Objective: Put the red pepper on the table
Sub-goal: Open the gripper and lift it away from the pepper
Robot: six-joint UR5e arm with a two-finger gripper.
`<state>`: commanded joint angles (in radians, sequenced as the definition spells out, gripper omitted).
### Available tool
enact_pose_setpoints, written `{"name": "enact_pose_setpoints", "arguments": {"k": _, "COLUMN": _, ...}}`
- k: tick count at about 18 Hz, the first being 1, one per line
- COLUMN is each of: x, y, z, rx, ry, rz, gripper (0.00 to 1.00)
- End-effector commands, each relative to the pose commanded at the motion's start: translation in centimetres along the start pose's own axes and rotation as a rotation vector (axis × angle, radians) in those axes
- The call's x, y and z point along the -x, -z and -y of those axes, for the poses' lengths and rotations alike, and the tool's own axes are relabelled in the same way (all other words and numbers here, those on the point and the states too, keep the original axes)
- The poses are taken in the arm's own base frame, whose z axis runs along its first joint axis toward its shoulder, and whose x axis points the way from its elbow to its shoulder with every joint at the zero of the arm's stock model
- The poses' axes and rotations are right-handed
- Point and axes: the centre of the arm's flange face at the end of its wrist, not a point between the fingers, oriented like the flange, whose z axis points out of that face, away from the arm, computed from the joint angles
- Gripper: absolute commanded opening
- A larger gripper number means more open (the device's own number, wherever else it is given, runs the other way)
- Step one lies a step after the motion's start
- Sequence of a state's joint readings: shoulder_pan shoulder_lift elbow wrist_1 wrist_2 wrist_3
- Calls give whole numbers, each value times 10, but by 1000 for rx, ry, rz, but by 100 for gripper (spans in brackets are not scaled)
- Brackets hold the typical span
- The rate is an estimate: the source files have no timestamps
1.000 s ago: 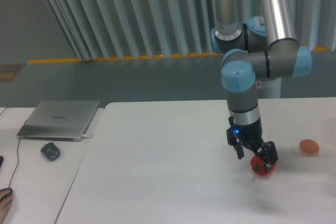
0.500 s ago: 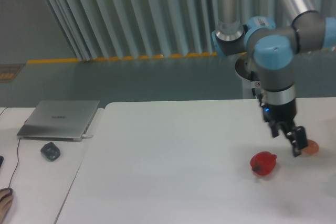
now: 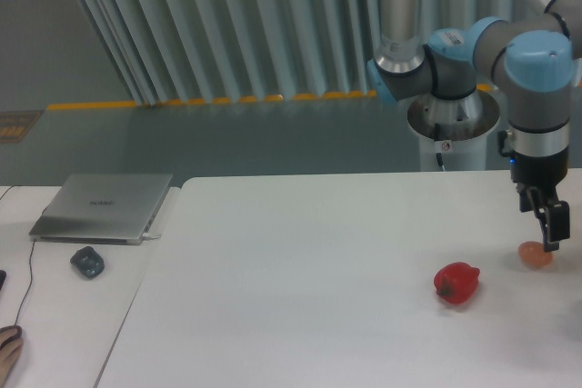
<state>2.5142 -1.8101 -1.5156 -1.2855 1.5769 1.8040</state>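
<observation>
The red pepper (image 3: pixel 456 283) lies on the white table (image 3: pixel 291 270), right of the middle, with nothing touching it. My gripper (image 3: pixel 548 237) hangs to the pepper's upper right, near the table's right edge. It is open and empty, well apart from the pepper. Its fingertips are just above a small orange egg-shaped object (image 3: pixel 533 256).
A narrower white desk on the left bears a grey laptop (image 3: pixel 105 206) and a dark mouse (image 3: pixel 87 262). The arm's pedestal (image 3: pixel 452 138) stands behind the table's far edge. A person's hand (image 3: pixel 7 350) shows at the bottom left corner.
The gripper let go of the red pepper, which now rests on the table. The arm rose and swung right to above the orange egg-shaped object.
</observation>
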Motion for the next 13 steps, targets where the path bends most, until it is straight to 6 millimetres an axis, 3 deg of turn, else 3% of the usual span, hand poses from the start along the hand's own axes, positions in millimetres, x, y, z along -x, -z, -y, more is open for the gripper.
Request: {"name": "enact_pose_setpoints", "arguments": {"k": 13, "x": -2, "y": -5, "z": -1, "rx": -6, "ry": 1, "rz": -19, "gripper": 100}}
